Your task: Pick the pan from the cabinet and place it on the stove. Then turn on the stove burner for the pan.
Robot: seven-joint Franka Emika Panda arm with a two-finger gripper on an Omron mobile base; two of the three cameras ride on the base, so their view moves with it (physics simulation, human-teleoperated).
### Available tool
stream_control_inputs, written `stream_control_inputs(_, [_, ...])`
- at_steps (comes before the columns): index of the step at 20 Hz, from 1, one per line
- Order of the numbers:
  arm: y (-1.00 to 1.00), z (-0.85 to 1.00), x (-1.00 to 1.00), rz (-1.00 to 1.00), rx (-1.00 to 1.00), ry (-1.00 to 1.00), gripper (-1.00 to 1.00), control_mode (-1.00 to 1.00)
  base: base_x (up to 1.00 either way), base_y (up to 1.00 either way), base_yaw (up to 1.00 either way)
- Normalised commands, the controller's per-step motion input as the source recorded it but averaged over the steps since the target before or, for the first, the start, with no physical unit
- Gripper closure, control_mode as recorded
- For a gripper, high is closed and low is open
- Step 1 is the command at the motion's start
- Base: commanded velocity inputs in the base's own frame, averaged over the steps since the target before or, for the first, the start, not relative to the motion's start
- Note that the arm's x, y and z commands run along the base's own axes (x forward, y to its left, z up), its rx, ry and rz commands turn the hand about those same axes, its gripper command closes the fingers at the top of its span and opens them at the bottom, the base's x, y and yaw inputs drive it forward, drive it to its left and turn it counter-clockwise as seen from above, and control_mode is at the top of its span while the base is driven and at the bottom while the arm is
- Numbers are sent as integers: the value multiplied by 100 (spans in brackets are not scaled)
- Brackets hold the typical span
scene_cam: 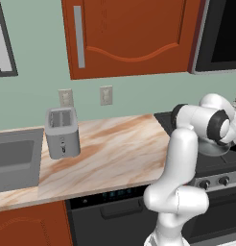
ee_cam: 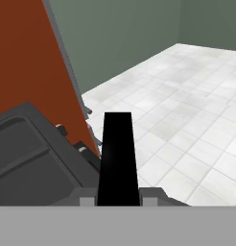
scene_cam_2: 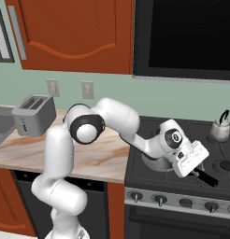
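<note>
My gripper (scene_cam_2: 197,170) is shut on the dark handle (scene_cam_2: 208,179) of the pan, low over the front left of the stove (scene_cam_2: 135,173). The pan's silver-grey bowl (scene_cam_2: 153,163) peeks out behind my wrist, and it shows under my forearm as the pan (scene_cam: 214,148) in the left base view. I cannot tell whether the pan rests on the grate. In the hand view the black handle (ee_cam: 117,153) runs straight out from my gripper (ee_cam: 117,200). The red-brown cabinet (scene_cam: 129,33) hangs on the wall up and to the left.
Stove knobs (scene_cam_2: 160,199) line the front edge below the pan. A small white kettle (scene_cam_2: 219,129) sits on the back right burner. A toaster (scene_cam: 62,132) stands on the marble counter (scene_cam: 120,153) beside the sink (scene_cam: 14,163). A black microwave (scene_cam_2: 182,37) hangs above the stove.
</note>
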Motion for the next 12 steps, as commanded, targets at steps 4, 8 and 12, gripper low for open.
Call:
stream_control_inputs(4, [0,-16,2,0,0,0,100,-100,0,0,0])
stream_control_inputs(8, [0,-15,4,0,0,0,100,-100,0,0,0])
stream_control_inputs(12, [0,-10,3,0,0,0,100,-100,0,0,0])
